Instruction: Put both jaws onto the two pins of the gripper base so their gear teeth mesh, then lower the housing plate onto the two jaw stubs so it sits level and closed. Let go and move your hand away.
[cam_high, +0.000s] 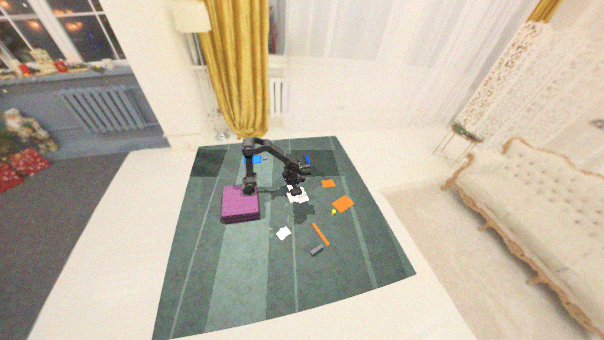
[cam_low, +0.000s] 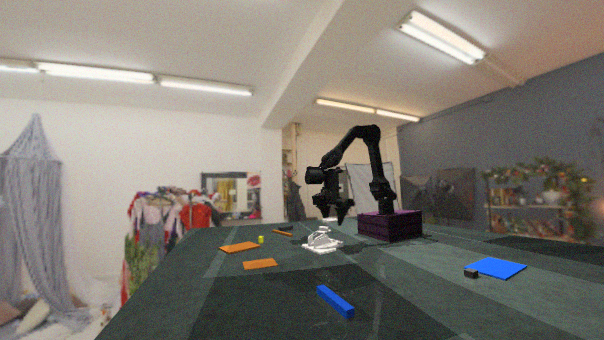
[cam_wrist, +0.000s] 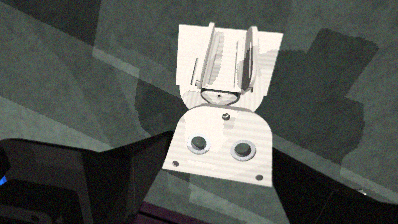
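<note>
Housing plate (cam_low: 330, 219) (cam_wrist: 220, 162) clasped by the wide-set gripper (cam_high: 296, 191) (cam_low: 331, 218) (cam_wrist: 217, 143).

The gripper (cam_wrist: 217, 143) grips a white plate (cam_wrist: 220, 162) by its sides, partly overlapping the white base (cam_wrist: 190, 47) on the bench (cam_wrist: 45, 75).
</note>
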